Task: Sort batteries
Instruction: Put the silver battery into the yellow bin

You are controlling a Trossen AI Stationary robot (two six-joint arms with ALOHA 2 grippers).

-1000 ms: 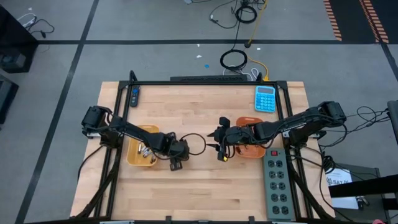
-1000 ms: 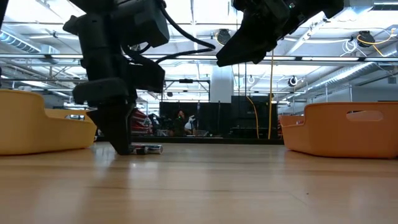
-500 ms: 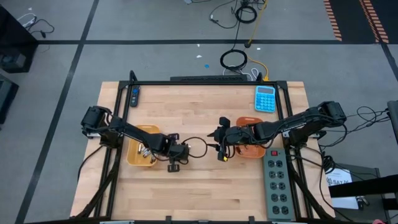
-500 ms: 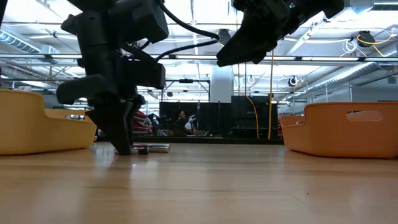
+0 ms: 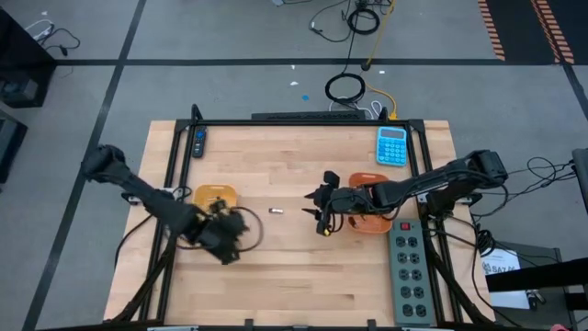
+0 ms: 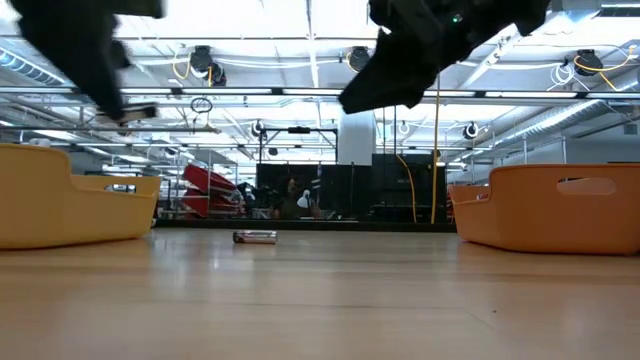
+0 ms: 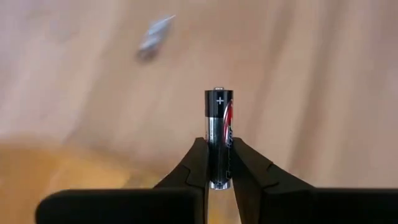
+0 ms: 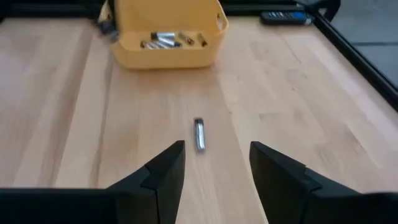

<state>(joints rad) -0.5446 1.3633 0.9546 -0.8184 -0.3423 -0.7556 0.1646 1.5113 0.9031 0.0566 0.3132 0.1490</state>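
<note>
My left gripper (image 5: 227, 249) hangs over the table near the yellow tray (image 5: 213, 196), shut on a dark, silvery battery (image 7: 219, 118). Another silvery battery (image 5: 274, 211) lies on its side on the bare wood between the two arms; it also shows in the low view (image 6: 255, 237). My right gripper (image 8: 216, 155) stands open above the table beside the orange tray (image 5: 375, 223), with that loose battery (image 8: 199, 134) ahead of its fingers. Several batteries (image 8: 165, 41) lie inside the yellow tray. My left gripper pinches the battery's lower half (image 7: 219, 163) between its two fingertips. The battery runs along the fingers, its plus end (image 7: 218, 93) sticking out past them. It is lifted clear of the table.
A blue calculator (image 5: 391, 145) lies at the far right, a grey power strip (image 5: 409, 268) along the right edge and a remote (image 5: 199, 142) at the far left. Black frame rails (image 5: 303, 121) border the table. Bare wood stretches along the near side.
My left gripper has shut on a battery on the table, then risen and swung toward the table's left and near edges, lifting it clear. The other battery stays on the wood, shifted slightly. My right gripper has kept still.
</note>
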